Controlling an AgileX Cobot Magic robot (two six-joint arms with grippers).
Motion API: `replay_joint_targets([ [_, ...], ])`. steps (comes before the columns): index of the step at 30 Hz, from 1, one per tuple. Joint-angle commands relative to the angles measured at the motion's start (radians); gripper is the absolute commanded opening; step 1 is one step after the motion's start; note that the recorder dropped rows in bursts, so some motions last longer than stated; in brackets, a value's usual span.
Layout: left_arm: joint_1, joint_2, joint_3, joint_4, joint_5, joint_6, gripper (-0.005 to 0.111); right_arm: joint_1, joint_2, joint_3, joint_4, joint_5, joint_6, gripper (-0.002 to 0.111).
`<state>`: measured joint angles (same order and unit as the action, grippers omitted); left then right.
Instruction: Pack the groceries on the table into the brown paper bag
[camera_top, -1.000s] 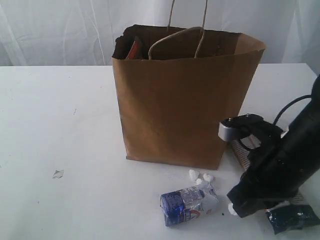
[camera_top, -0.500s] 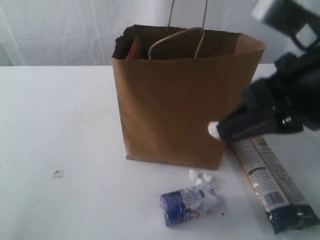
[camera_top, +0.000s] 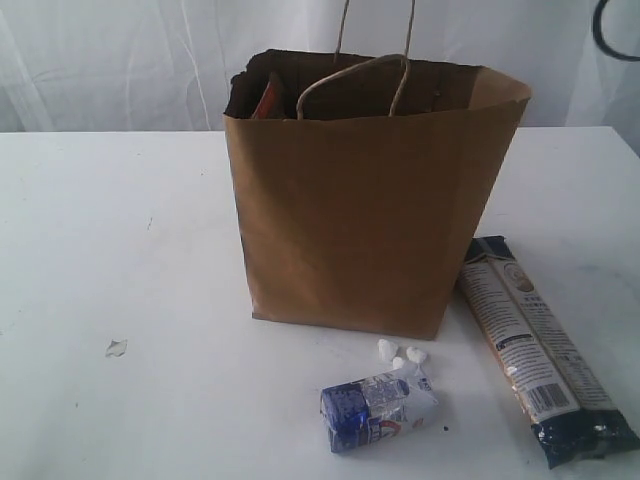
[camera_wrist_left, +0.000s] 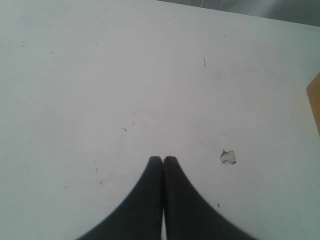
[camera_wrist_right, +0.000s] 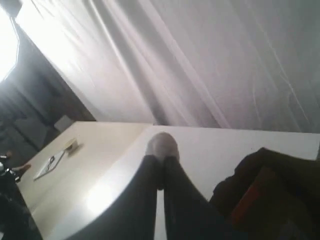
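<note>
The brown paper bag (camera_top: 370, 200) stands open on the white table (camera_top: 120, 230), a brown-red pouch (camera_top: 268, 100) showing at its rim. In front of it lies a small blue-white carton (camera_top: 378, 408); to its right lies a long dark-blue-and-cream packet (camera_top: 540, 345). Neither gripper shows in the exterior view. My left gripper (camera_wrist_left: 163, 159) is shut and empty above bare table, with the bag's edge (camera_wrist_left: 315, 100) off to one side. My right gripper (camera_wrist_right: 161, 150) is raised and shut on a small white crumb (camera_wrist_right: 162, 145), near the bag's dark mouth (camera_wrist_right: 260, 195).
Small white crumbs (camera_top: 400, 353) lie between bag and carton. A pale chip (camera_top: 116, 348) marks the table at the left, seen also as a chip (camera_wrist_left: 228, 157) near my left gripper. A white curtain (camera_top: 120, 60) hangs behind. A black cable (camera_top: 615, 30) loops at the top right.
My right arm has lifted from beside the packet at the front right, up past the bag's right side and out of the exterior view, carrying a white crumb at its tips.
</note>
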<state>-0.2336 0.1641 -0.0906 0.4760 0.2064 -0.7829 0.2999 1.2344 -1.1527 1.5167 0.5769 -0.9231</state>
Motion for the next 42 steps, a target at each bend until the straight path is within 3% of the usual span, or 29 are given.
replay_joint_targets([
  [1, 0.004, -0.004, 0.007, 0.004, -0.004, -0.003, 0.000, -0.002, 0.086, -0.003, 0.159, -0.019, -0.161, 0.001],
  [13, 0.004, -0.004, 0.007, 0.004, -0.004, -0.003, 0.000, -0.002, 0.223, -0.003, 0.141, -0.026, -0.227, 0.023],
  [23, 0.004, -0.004, 0.007, 0.004, -0.004, -0.003, 0.000, -0.002, 0.174, -0.003, 0.108, 0.025, -0.265, 0.022],
  [26, 0.004, -0.004, 0.007, 0.004, -0.004, -0.003, 0.000, -0.002, 0.124, -0.003, -0.102, 0.058, -0.272, 0.013],
  [29, 0.004, -0.004, 0.007, 0.004, -0.004, -0.003, 0.000, -0.002, 0.070, -0.003, -0.408, 0.097, -0.132, 0.000],
  [33, 0.004, -0.004, 0.007, 0.004, -0.004, -0.003, 0.000, -0.002, 0.002, 0.003, -0.868, 0.190, 0.245, 0.000],
  [36, 0.004, -0.004, 0.007, 0.004, -0.004, -0.003, 0.000, -0.002, -0.043, 0.031, -1.146, 0.311, 0.398, 0.000],
  [38, 0.004, -0.004, 0.007, 0.004, -0.004, -0.003, 0.000, -0.002, -0.071, 0.074, -1.250, 0.391, 0.462, 0.000],
  [42, 0.004, -0.004, 0.007, 0.004, -0.004, -0.003, 0.000, -0.002, -0.114, 0.206, -1.253, 0.443, 0.479, 0.000],
])
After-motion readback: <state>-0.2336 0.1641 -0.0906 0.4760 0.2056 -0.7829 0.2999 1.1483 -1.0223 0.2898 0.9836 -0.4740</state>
